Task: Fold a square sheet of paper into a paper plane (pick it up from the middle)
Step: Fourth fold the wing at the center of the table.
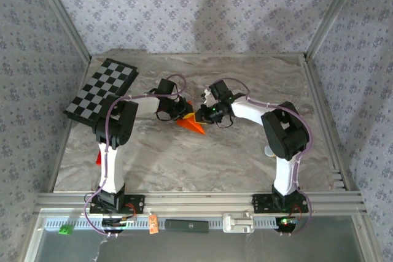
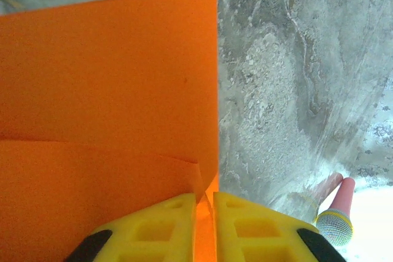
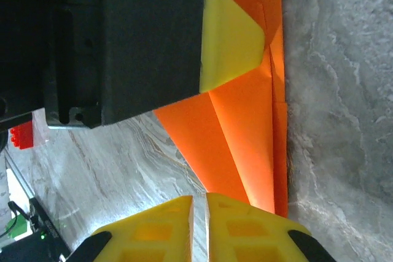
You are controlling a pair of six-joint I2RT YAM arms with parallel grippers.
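Nearest, along the front edge of the marble table [image 1: 184, 170]: both arm bases, well nearer than the checkerboard [image 1: 101, 89]. Just past the left base, nearer than the checkerboard's front corner: tiny red block [image 1: 98, 157] on the marble beside the arm's upright link.

Farther in, right of the checkerboard and roughly level with its near edge: folded orange sheet [image 1: 191, 122], low on the marble near the table's middle, pointed end toward the front and away from the checkerboard. Close up, overlapping layers with a straight outer edge [image 2: 110, 90]. Long diagonal creases running down to the point [image 3: 245, 133].

Left gripper [image 1: 180, 112]: on the checkerboard side of the sheet. Via its wrist camera [image 2: 206, 204], yellow fingers almost together, only a thin slit, orange paper visible through that slit. Not yet closed on the sheet. One yellow fingertip [image 3: 230, 35] also visible from the right wrist, lying over the paper.

Right gripper [image 1: 207, 113]: on the side of the sheet away from the checkerboard. Via its wrist camera [image 3: 199, 204], yellow fingers drawn nearly shut, narrow dark gap between them. Sheet's point passing just beside one finger [image 3: 252, 228]; touching or not, cannot tell.

Farthest: checkerboard itself, at the far-left corner, overhanging the table's left edge, with patterned wallpaper [image 1: 196, 4] behind.
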